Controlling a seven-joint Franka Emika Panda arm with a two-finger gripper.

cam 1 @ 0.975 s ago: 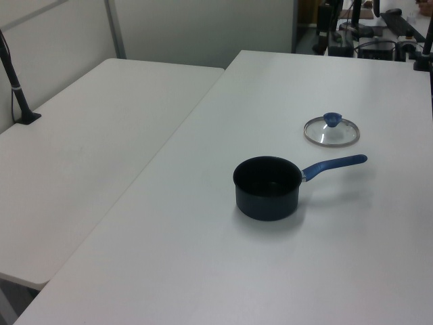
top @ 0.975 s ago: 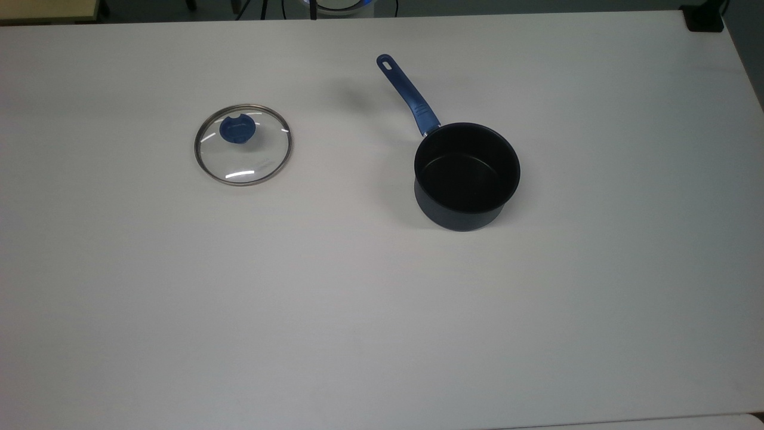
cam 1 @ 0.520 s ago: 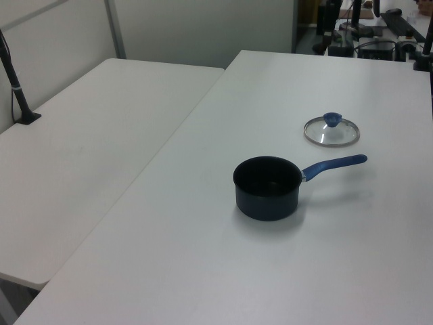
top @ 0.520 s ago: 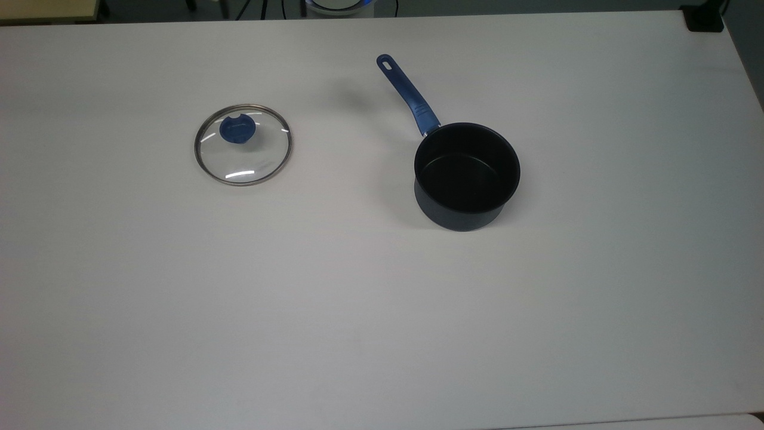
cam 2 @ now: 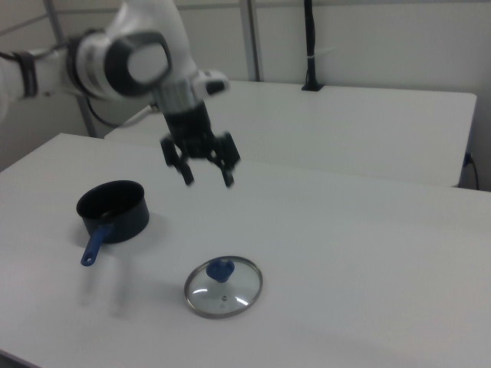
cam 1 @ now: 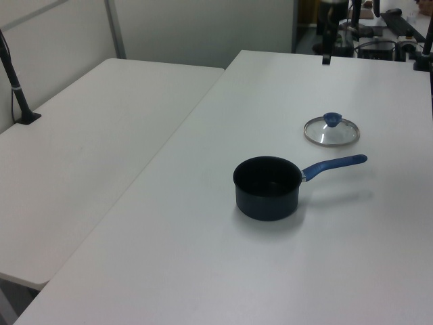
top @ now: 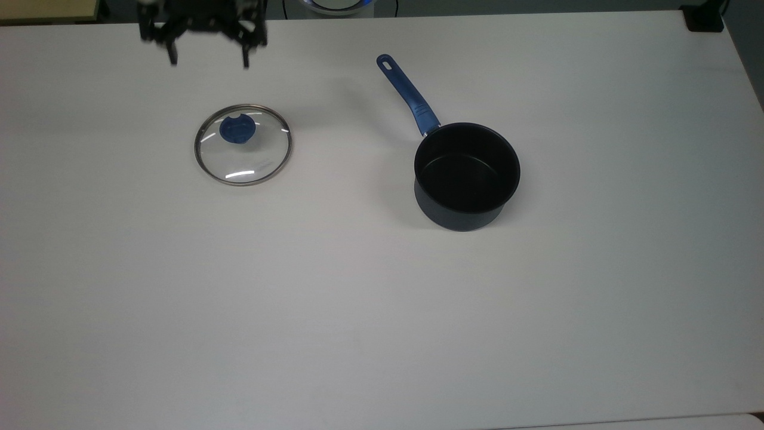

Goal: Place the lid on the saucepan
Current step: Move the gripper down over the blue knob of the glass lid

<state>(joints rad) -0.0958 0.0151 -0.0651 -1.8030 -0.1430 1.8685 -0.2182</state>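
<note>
The clear glass lid with its blue knob lies flat on the white table. Apart from it stands the dark saucepan, empty and upright, its blue handle pointing to the far edge in the top view. My gripper hangs in the air, open, fingers pointing down, nothing between them. In the top view it is above the lid and slightly left, near the table's far edge. In the right view it hovers well above the lid.
A second white table adjoins this one on the left view's left. A black post stands on it. Dark equipment sits beyond the far edge. A black clamp sits at the top view's upper right corner.
My gripper has come into the top view at the upper left, near the table's far edge. The lid and saucepan have not moved.
</note>
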